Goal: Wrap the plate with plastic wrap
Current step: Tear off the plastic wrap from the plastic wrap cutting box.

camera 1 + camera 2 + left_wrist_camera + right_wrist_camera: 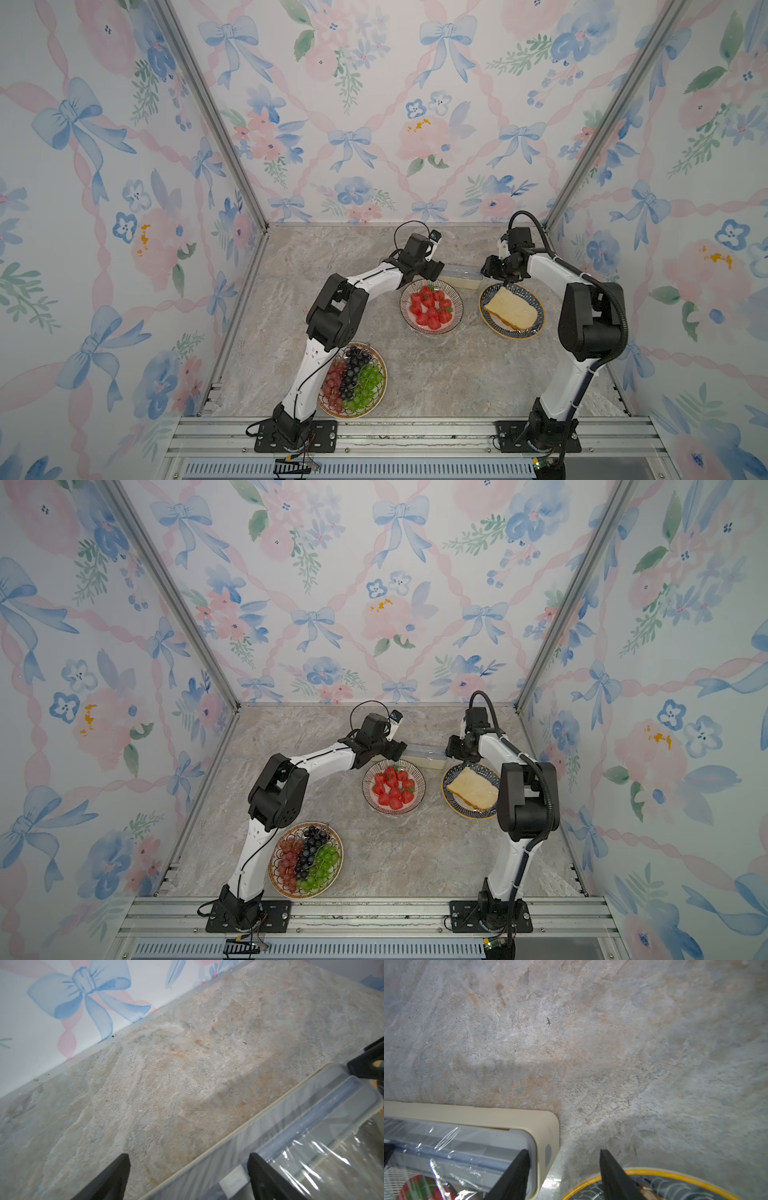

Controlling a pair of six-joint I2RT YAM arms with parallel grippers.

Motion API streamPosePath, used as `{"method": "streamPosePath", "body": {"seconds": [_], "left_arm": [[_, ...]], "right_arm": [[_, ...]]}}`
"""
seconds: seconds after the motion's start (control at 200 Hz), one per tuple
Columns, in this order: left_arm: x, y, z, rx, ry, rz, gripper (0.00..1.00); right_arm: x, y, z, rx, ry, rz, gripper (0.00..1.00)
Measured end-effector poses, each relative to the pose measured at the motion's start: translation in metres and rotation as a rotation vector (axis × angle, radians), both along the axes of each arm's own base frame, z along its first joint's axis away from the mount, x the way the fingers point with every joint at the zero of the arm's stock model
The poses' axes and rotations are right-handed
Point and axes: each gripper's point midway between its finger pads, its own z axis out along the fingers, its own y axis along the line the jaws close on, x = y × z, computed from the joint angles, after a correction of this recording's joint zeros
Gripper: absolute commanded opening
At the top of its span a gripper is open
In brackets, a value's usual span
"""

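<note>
Marble table [415, 374]: box [239, 1147] lay with film [311, 1157] drawn out. Left gripper [188, 1155] gaped wide over the box's middle; right gripper [564, 1151], jaws apart, straddled 1 end.

— Where are we?
— A mock-up robot test cell, we'd say: floral wallpaper panels [374, 124] on aluminium framing [216, 124], a stone-look tabletop [436, 374], and robot bases [295, 434] bolted to rails [415, 432].
— Imitating a kitchen?
— Possibly; we can't tell.

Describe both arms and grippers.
The left arm and right arm: white links, bulky black joints, black base plates. A thin black cable runs along the left; a thick ribbed black hose follows the right. The left gripper and right gripper have flat, tapering black fingers.
</note>
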Motion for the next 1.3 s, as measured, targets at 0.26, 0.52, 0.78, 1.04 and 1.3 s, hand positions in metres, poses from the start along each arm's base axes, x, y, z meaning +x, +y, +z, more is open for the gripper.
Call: {"method": "streamPosePath", "body": {"seconds": [0.26, 0.52, 0.78, 1.04, 1.3], "left_arm": [[0.007, 0.039, 0.0, 0.025, 0.003, 0.075, 0.91], [0.014, 0.071, 0.0, 0.025, -0.003, 0.129, 0.91], [0.026, 0.126, 0.0, 0.033, -0.024, 0.237, 0.91], [0.041, 0.168, -0.001, 0.028, -0.027, 0.324, 0.92], [0.034, 0.174, 0.0, 0.011, -0.017, 0.322, 0.93]], "right_arm": [[0.0, -0.001, 0.0, -0.005, 0.001, -0.003, 0.55], [-0.001, -0.001, 0.0, -0.006, 0.004, -0.003, 0.55], [-0.001, -0.002, 0.001, -0.01, 0.01, -0.005, 0.55], [-0.002, -0.002, 0.001, -0.012, 0.011, -0.004, 0.55], [0.0, 0.001, 0.002, -0.013, 0.014, 0.003, 0.57]]}}
